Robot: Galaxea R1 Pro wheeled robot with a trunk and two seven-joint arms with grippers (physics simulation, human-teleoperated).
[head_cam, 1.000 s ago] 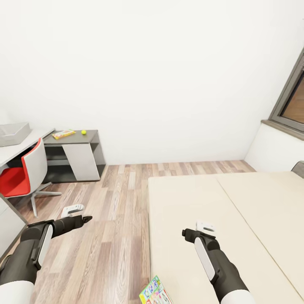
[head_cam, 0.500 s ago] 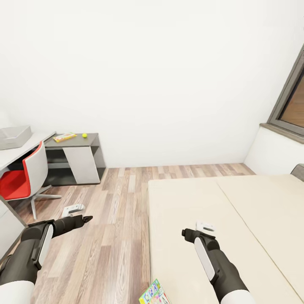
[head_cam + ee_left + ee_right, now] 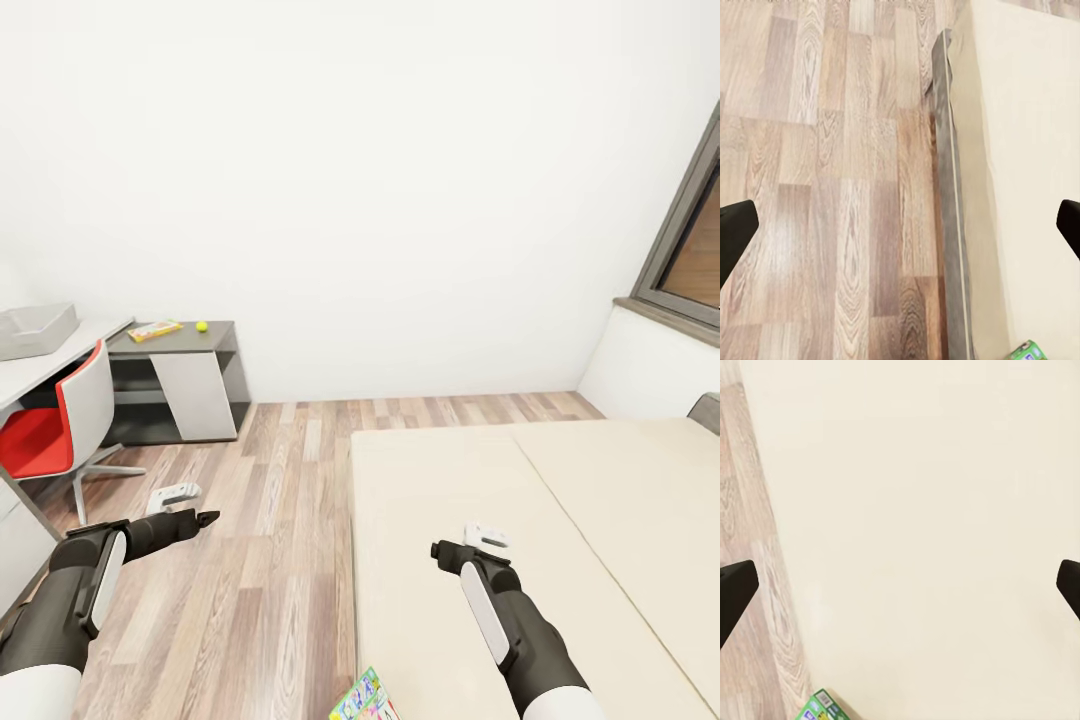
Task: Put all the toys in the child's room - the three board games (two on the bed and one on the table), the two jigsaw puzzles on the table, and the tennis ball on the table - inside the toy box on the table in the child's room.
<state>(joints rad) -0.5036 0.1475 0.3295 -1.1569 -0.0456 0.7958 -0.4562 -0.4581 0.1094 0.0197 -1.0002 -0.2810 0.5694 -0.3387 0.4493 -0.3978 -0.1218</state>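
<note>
- A shallow light-grey toy box (image 3: 36,329) with low sloping walls sits on the white-grey table (image 3: 50,362) at far left; a red-and-white swivel chair (image 3: 55,425) is tucked against the table's edge.
- On the lower dark-topped side unit (image 3: 190,375) lie a flat yellow-edged printed sheet (image 3: 154,330), too small to tell whether board or puzzle, and the yellow-green tennis ball (image 3: 201,326), near it but apart.
- Pale wood planks of the floor (image 3: 270,520) run clear between the unit and the bed (image 3: 560,520), whose smooth cream mattress shows a grey side edge in the left wrist view.
- The left gripper (image 3: 205,518) hangs over bare floor, fingers spread wide, holding nothing.
- A bright green-bordered board game (image 3: 365,698) lies at the bed's near corner, by its floor-side edge.
- The right gripper (image 3: 440,551) hangs over the mattress, fingers likewise wide apart and empty, well apart from the board.
</note>
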